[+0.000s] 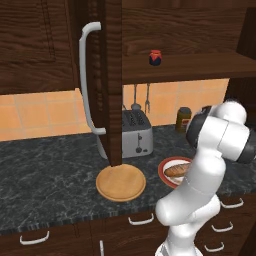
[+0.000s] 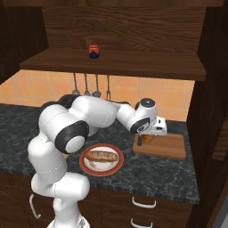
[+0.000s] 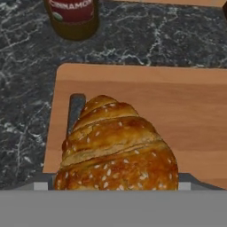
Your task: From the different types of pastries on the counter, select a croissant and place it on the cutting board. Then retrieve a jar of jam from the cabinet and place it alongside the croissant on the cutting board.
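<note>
Gripper [image 2: 147,137] over cutting board [image 2: 169,147], jaws spread wide w/ croissant [image 3: 117,148] between; can't tell if I'm gripping or just let go. Risk: lift w/ pastry stuck to finger, drags off board. Jam jar [image 2: 93,51] on cabinet shelf [image 2: 133,62].

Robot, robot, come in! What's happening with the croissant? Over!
Gripper open, over the cutting board. Croissant between the fingers, above the board. Jam jar on the cabinet shelf. Nothing in the way.
</note>
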